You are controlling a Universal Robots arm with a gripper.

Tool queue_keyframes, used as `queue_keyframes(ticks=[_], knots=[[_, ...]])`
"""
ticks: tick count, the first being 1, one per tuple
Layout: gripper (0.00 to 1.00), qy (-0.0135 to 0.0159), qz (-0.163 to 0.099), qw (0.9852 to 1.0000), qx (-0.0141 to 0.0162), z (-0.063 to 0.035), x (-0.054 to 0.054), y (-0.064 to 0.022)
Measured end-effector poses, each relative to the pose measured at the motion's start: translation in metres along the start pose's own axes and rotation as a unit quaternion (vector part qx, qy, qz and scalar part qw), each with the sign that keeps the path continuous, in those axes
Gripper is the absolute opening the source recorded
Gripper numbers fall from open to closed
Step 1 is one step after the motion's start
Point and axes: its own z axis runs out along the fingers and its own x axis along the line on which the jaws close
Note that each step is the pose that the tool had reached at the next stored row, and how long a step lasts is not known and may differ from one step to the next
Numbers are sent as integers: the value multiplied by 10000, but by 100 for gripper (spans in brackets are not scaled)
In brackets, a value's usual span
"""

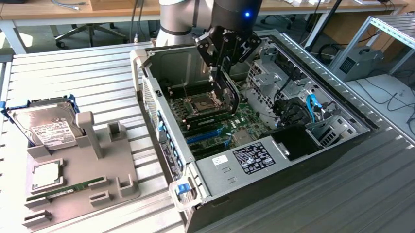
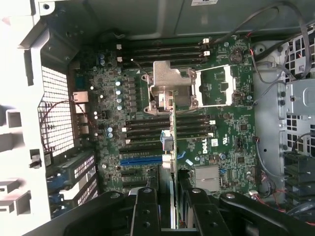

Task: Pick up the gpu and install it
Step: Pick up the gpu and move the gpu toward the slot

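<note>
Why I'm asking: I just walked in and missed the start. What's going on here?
A robot arm's gripper holds a graphics card on edge inside the open computer case, right over the motherboard. Whether the card already touches a slot is not clear. Outside the case, a hard drive and a memory stick sit on a grey stand.

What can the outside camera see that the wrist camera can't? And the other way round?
Exterior view: a hard drive and a green memory stick on a grey stand, beside the case on the exterior view's left.
Wrist view: the white logo printed on the board, and little round capacitors.
Both: the motherboard, its blue slot, and the end effector gripping the gpu inside the case.
</note>
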Motion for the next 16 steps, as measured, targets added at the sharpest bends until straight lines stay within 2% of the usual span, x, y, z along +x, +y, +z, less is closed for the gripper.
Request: queue_keyframes(ticks=[16], knots=[[27, 0, 0, 10000, 5, 49, -190, 15]])
